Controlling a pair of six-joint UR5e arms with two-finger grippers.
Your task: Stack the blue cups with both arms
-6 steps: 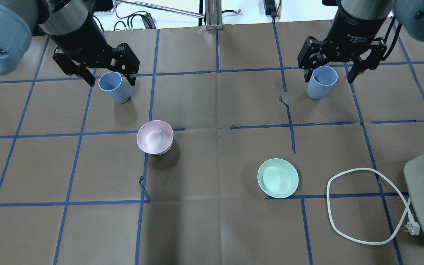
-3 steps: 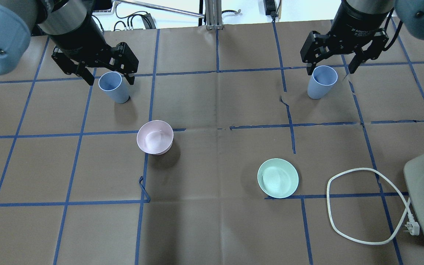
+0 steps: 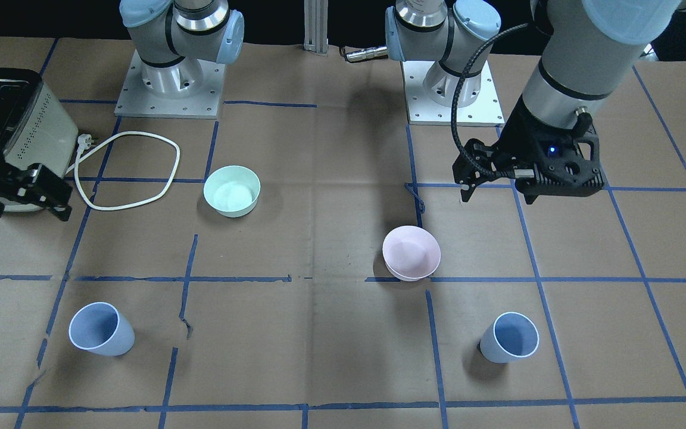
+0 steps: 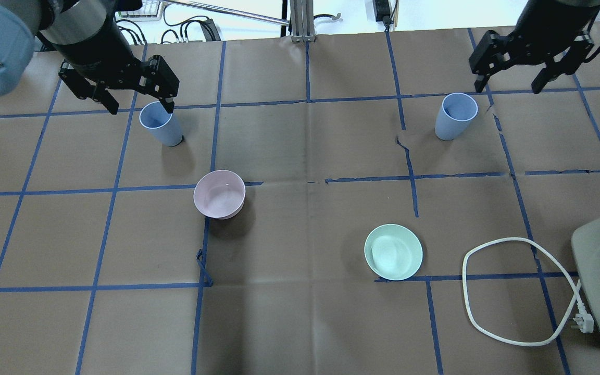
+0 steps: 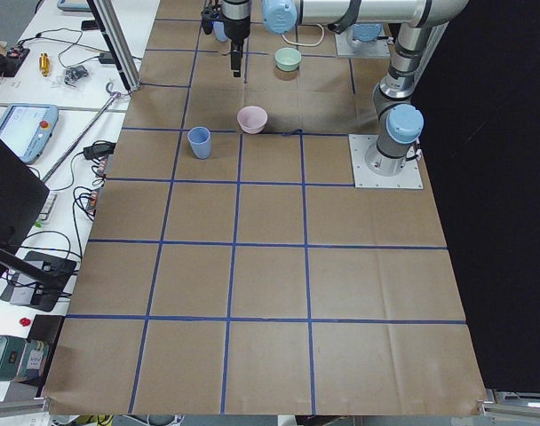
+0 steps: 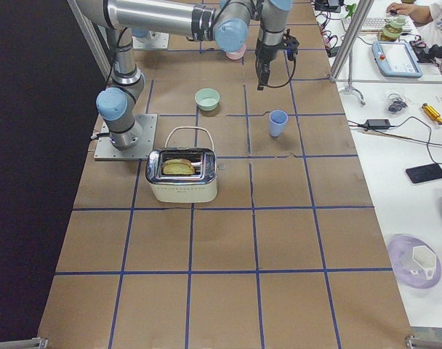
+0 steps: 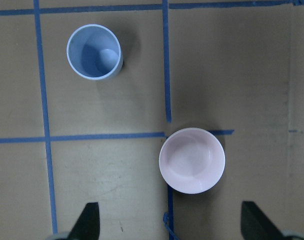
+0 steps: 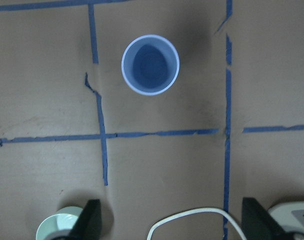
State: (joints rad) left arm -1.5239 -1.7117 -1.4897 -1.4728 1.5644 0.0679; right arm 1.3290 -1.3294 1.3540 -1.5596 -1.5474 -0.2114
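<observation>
Cups upright on the table [image 4: 300, 323], well apart, we see left cup [image 4: 160, 125] near our left gripper [image 4: 141, 107], claw spread wide, empty, right gripper [image 4: 508, 89] likewise wide, empty, high beside right cup [image 4: 453, 117], pink bowl [image 4: 219, 194], green bowl [image 4: 393, 251] between the 2.

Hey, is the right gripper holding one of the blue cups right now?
No, the right gripper is open with nothing between its fingers, and the nearest blue cup stands apart from it.

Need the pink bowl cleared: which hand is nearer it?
Left. The left hand hangs by the cup nearest the pink bowl; the right hand hangs across the table by the other cup.
</observation>
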